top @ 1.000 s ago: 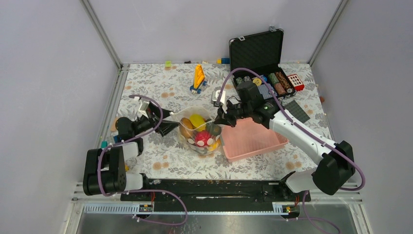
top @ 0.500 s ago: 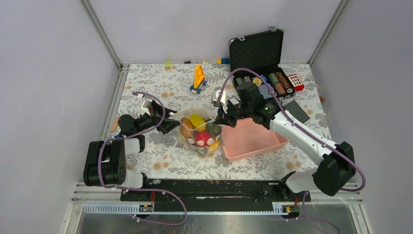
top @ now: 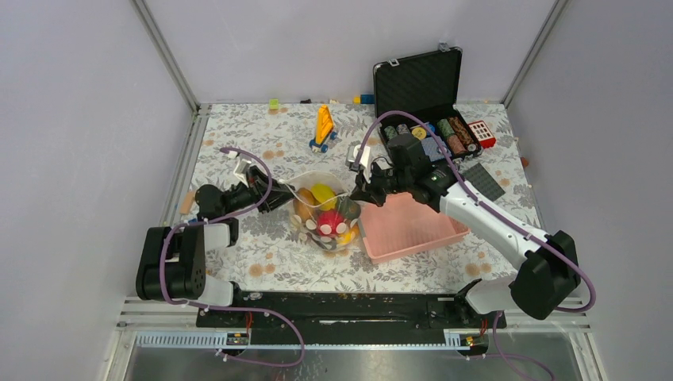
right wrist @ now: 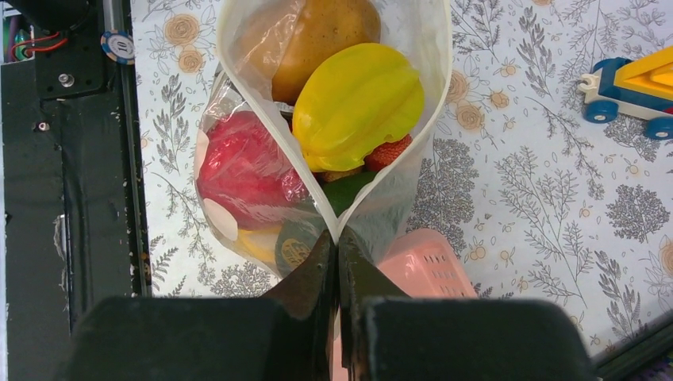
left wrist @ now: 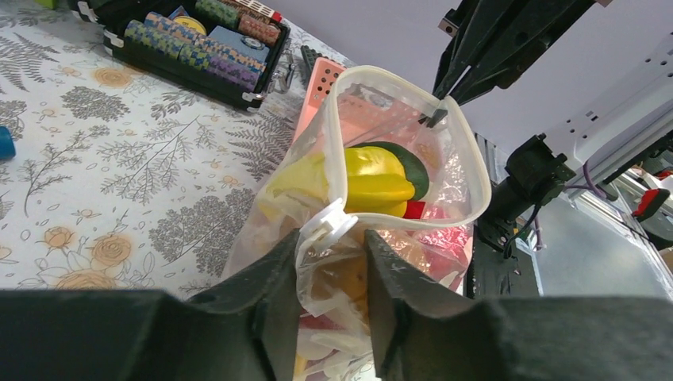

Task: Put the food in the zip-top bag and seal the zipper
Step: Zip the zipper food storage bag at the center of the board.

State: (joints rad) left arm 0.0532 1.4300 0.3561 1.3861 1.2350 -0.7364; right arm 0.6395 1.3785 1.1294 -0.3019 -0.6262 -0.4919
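The zip-top bag (top: 325, 216) stands at mid-table with its mouth open. It holds the food: a yellow star fruit (right wrist: 357, 103), a red piece (right wrist: 242, 171), a brown potato (right wrist: 317, 36) and a green piece (left wrist: 409, 163). My right gripper (right wrist: 335, 238) is shut on the right end of the zipper (left wrist: 381, 71). My left gripper (left wrist: 332, 242) has its jaws narrowed around the bag's left end, just below the white slider (left wrist: 329, 222). Bag film fills the gap and touches both fingers.
A pink basket (top: 421, 226) lies right of the bag, under my right arm. A black case of poker chips (top: 432, 135) stands open at the back right. A yellow and blue toy vehicle (top: 323, 127) sits at the back. One loose chip (right wrist: 119, 45) lies near the front rail.
My left gripper has moved right onto the bag's left end and its jaws have closed from wide open onto it. The right gripper has kept its hold.
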